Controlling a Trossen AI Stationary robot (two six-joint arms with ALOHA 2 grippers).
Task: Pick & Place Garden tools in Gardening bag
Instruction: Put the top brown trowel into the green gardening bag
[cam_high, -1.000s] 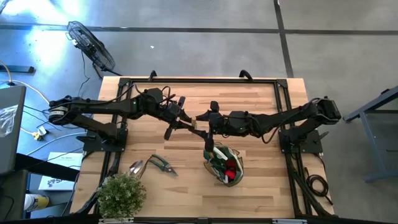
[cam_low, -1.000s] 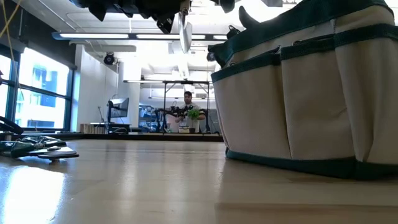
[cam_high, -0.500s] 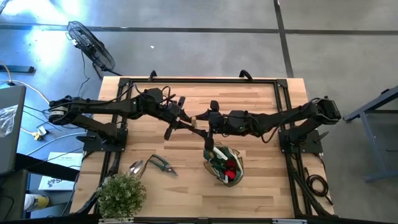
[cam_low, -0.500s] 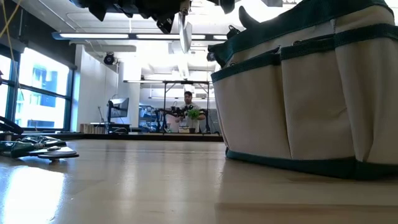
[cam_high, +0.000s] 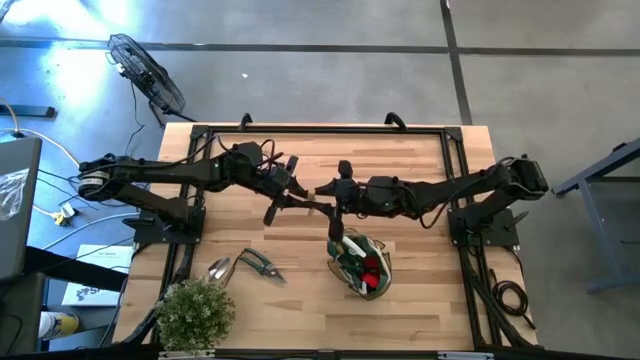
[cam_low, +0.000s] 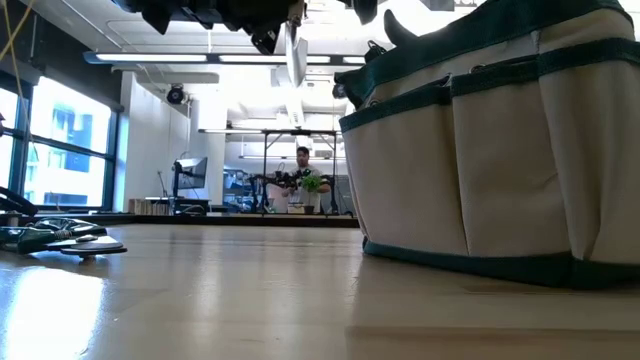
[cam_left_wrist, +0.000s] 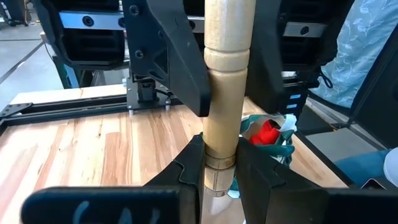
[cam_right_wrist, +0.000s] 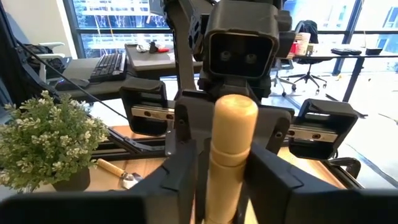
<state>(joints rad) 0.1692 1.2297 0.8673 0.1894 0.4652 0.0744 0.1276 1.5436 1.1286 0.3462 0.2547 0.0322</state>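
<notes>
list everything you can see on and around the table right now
wooden-handled tool: one, pale wood handle, held in the air between both grippers mid-table
gardening bag: one, tan with green trim, near edge right of centre, red piece inside
pruners: one, green handles, near left
scoop: one, silver, beside the pruners
potted plant: one, green, near-left corner
table: one, light wood
fan: one, black, on the floor beyond the far-left corner
left gripper: shut on the handle
right gripper: closing on the handle
</notes>
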